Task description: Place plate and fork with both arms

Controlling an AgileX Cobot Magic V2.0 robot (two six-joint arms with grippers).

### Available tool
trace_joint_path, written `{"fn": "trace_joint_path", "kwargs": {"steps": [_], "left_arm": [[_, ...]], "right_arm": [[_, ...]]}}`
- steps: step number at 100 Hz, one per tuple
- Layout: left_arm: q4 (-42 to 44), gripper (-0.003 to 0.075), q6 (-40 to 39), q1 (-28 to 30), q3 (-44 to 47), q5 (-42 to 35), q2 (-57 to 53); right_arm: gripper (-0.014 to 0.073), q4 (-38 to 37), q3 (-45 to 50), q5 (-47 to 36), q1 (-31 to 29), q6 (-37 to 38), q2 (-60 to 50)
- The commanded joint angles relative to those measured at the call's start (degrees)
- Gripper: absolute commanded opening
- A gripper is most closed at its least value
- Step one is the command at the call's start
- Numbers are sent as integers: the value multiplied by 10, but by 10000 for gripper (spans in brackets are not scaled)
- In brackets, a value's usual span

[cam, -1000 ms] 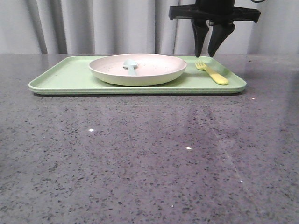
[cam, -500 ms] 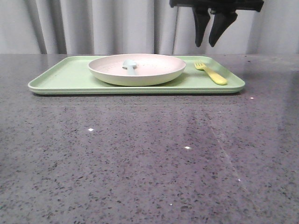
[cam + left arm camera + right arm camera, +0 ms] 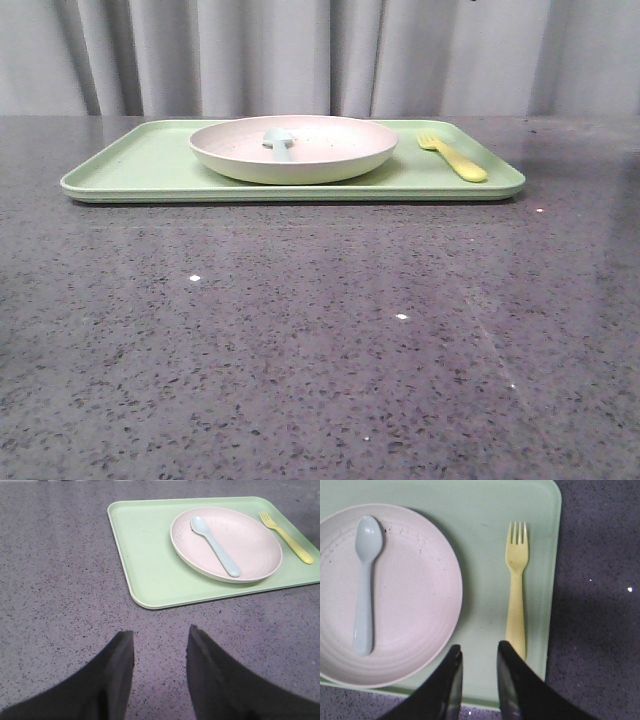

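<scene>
Grey speckled table [image 3: 300, 340] carries a green tray [image 3: 130, 165] holding the plate [image 3: 294, 148], a blue spoon [image 3: 215, 545] inside it, and the fork [image 3: 516, 587] beside it. Right gripper [image 3: 479, 655] hangs spread above the tray, the fork's handle just beside one finger. Left gripper [image 3: 159, 640], spread, hovers well clear of the tray.

Matt plastic-looking fork [image 3: 516, 590], speckled matt plate [image 3: 330, 160], smooth tray [image 3: 130, 165], glossy stone-like speckled table [image 3: 300, 340].

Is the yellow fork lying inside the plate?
No, the fork lies on the green tray beside the plate; only the blue spoon is in the plate.
</scene>
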Motion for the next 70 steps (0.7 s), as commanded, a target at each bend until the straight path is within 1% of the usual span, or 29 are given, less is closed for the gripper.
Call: {"fn": "trace_joint_path", "kwargs": {"steps": [1,19,36,48,70], "left_arm": [[-5,262,-8,-4,-15,-47,-1],[-5,262,-8,-4,-15,-58,-1],[-5,262,-8,-4,-15,-75,-1],[-5,262,-8,-4,-12,-83,-1],[-5,258,-8,-4,5,-90,-6]], "right_arm": [[171,-7,16,8,2,0,-64],[164,-13,102,-50,2,0,-142],[102,-26,203,-102,2,0,-225],[66,-26,290,-144,2,0,-295],[56,-28,431,-226,2,0,-418]]}}
